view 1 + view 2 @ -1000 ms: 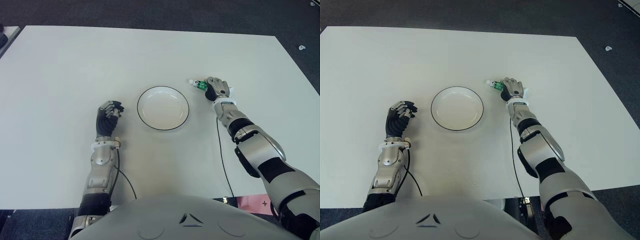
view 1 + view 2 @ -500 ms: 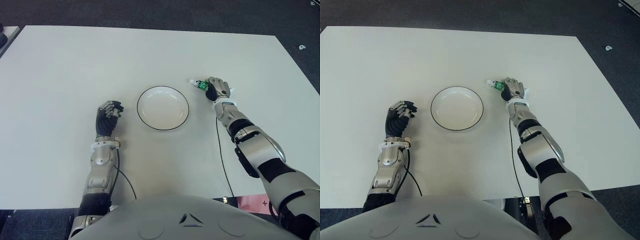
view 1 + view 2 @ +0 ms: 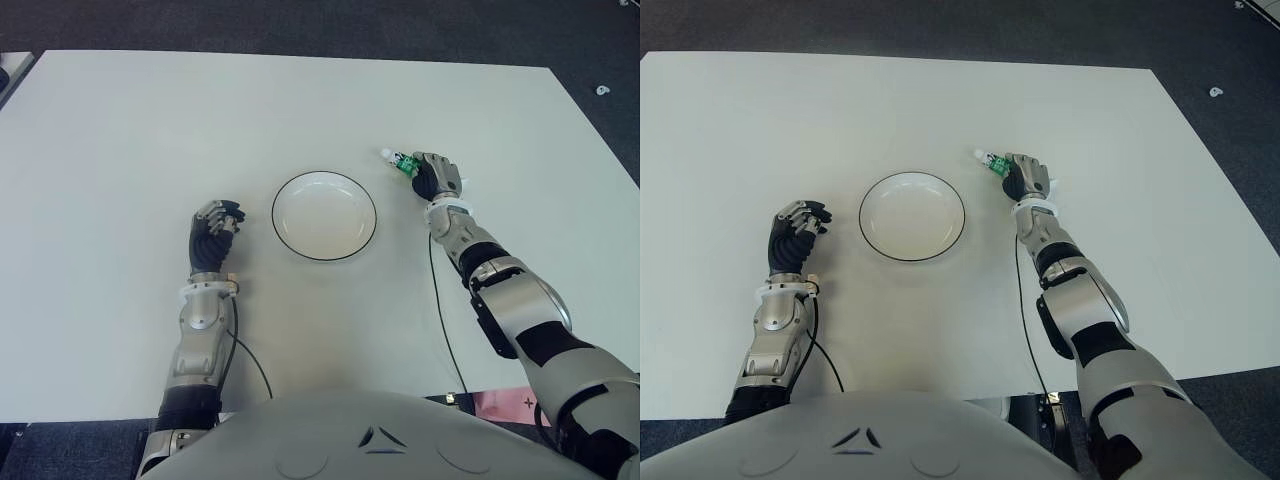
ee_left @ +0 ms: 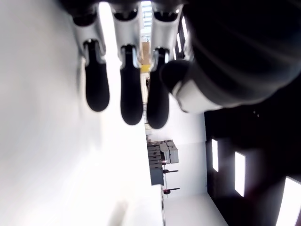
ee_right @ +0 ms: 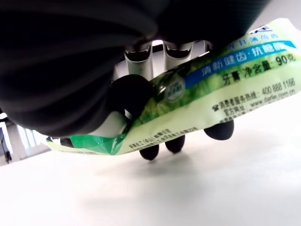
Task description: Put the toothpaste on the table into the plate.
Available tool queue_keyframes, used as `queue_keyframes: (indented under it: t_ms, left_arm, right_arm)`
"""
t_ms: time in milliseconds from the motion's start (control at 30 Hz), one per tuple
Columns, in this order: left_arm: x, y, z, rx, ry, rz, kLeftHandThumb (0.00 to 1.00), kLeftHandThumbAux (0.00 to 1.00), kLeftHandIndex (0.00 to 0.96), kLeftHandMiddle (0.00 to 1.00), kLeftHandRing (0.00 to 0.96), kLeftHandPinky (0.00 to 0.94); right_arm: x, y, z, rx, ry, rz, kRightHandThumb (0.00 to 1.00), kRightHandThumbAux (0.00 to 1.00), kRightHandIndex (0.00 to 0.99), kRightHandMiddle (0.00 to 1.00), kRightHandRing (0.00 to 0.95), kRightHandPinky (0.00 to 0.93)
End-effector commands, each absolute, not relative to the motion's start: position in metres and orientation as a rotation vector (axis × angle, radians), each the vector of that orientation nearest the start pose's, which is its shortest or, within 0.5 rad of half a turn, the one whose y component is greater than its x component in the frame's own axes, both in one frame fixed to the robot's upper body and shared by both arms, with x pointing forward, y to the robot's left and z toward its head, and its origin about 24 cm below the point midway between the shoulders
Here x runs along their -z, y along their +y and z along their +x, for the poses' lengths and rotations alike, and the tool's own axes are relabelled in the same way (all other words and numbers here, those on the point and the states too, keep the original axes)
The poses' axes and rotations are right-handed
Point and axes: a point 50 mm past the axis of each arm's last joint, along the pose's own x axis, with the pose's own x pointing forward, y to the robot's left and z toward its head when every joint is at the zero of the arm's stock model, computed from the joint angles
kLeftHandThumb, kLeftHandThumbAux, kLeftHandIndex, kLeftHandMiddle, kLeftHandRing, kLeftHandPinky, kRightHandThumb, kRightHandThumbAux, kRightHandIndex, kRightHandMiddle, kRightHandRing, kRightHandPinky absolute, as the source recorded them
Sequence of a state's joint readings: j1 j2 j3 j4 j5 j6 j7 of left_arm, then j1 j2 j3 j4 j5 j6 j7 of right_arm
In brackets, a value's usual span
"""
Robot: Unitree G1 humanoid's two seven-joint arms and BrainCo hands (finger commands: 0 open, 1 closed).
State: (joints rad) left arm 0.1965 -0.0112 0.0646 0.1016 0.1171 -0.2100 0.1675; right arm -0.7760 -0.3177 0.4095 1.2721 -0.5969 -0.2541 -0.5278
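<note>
Right wrist view shows the toothpaste (image 5: 197,89) clamped in the right hand (image 3: 437,178): the thumb presses the green-and-white tube from one side while the fingers (image 5: 175,142) curl round the other, their dark tips showing beneath it, with the pale desk under them. The tube's long axis runs across the palm, so both ends stick out of the grip; whether it is clear of the desk I cannot tell.

In the eye views the tube's white cap end pokes out of the hand toward the far left, pointing past the far side of the plate (image 3: 288,236). The hand and tube sit to the right of the plate and slightly farther away, near it but not over it; a strip of bare desk (image 3: 120,130) lies between the cap and the rim. The plate is white with a dark rim and holds nothing.

The relation that matters now is that the plate lies to the left and a little nearer than the held tube, and the right hand is the one that has it. My judgement is that the grasp is made and the carry is what remains: a short move leftward and nearer to bring the tube over the bowl of the plate, then a release, taking care that the cap end clears the rim.

The left hand (image 3: 214,231) shows on the left of the plate, its fingers curled in and holding nothing.
</note>
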Motion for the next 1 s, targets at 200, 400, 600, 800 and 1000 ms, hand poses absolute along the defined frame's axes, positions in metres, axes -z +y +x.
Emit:
queue_keyframes:
  t_ms: [200, 400, 600, 800, 1000]
  left_arm:
    - [0.035, 0.18, 0.187, -0.255, 0.258, 0.124, 0.709, 0.721, 0.432, 0.503, 0.494, 0.5]
    - [0.035, 0.181, 0.187, -0.254, 0.262, 0.125, 0.709, 0.72, 0.432, 0.504, 0.496, 0.498]
    - [0.036, 0.181, 0.188, -0.255, 0.266, 0.118, 0.708, 0.72, 0.431, 0.503, 0.495, 0.496]
    - [0.037, 0.181, 0.188, -0.255, 0.266, 0.112, 0.706, 0.721, 0.431, 0.499, 0.499, 0.501]
    - [0.038, 0.181, 0.189, -0.249, 0.261, 0.105, 0.705, 0.721, 0.431, 0.494, 0.499, 0.505]
  right_arm:
    - [-0.048, -0.165, 0.363, 0.018, -0.192, -1.062, 0.949, 0.66, 0.381, 0.509, 0.526, 0.812]
    - [-0.061, -0.15, 0.364, -0.004, -0.301, -1.026, 0.949, 0.661, 0.378, 0.509, 0.53, 0.835]
    - [-0.073, -0.136, 0.359, -0.068, -0.41, -0.967, 0.949, 0.661, 0.375, 0.51, 0.535, 0.85]
    - [-0.081, -0.125, 0.351, -0.145, -0.493, -0.928, 0.899, 0.672, 0.382, 0.526, 0.699, 0.865]
    - [-0.086, -0.108, 0.34, -0.224, -0.558, -0.901, 0.853, 0.682, 0.39, 0.542, 0.858, 0.878]
